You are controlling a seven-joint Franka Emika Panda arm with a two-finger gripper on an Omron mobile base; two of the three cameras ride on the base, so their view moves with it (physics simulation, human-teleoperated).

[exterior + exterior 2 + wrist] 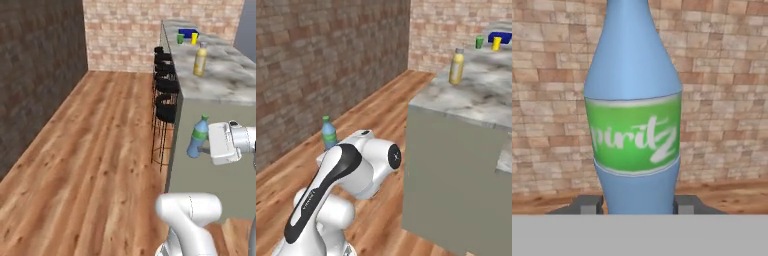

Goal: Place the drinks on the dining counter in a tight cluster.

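The white arm with dark joints reaches level toward nine o'clock in the left base view, its two-finger gripper jaws clamped on the small blue green-capped bottle.

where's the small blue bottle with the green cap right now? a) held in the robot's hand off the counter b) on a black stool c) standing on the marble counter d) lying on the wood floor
a: the small blue bottle with the green cap sits upright between the fingers of the hand, in the air beside the counter's grey-green base.
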